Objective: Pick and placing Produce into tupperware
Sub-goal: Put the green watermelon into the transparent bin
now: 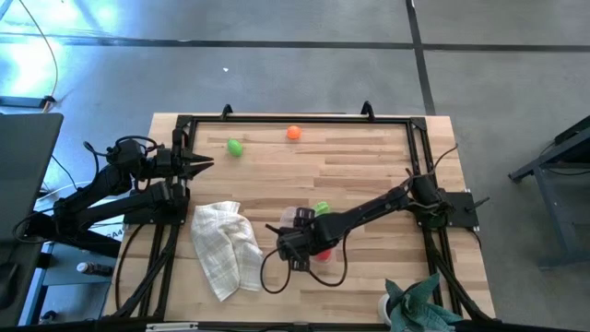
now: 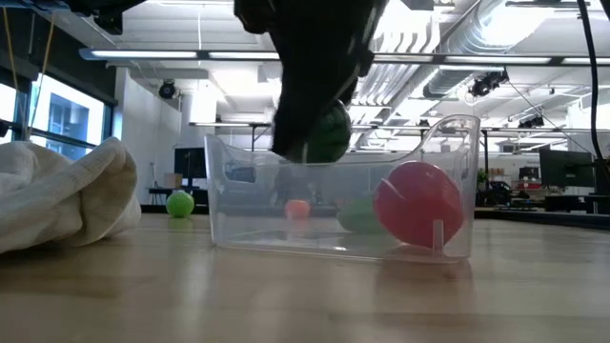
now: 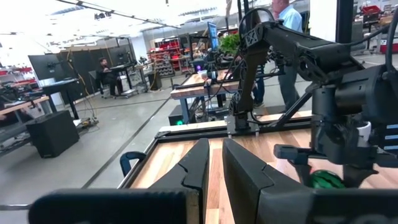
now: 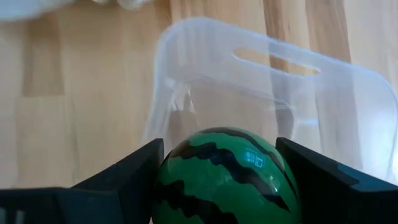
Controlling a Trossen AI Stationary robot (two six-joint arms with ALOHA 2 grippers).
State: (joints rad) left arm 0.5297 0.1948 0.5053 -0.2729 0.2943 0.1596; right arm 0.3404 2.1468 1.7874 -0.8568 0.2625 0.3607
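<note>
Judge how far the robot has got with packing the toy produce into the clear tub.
Done: a red piece lies inside the clear tub. In hand: the right gripper holds a striped green melon between its fingers above the tub. Left: a green ball and an orange one at the table's far edge. The left gripper waits, shut.

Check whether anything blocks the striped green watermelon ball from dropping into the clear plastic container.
Nothing visible does. The right gripper holds the striped green watermelon ball directly above the clear plastic container, whose top is open. The red ball inside sits at one end.
</note>
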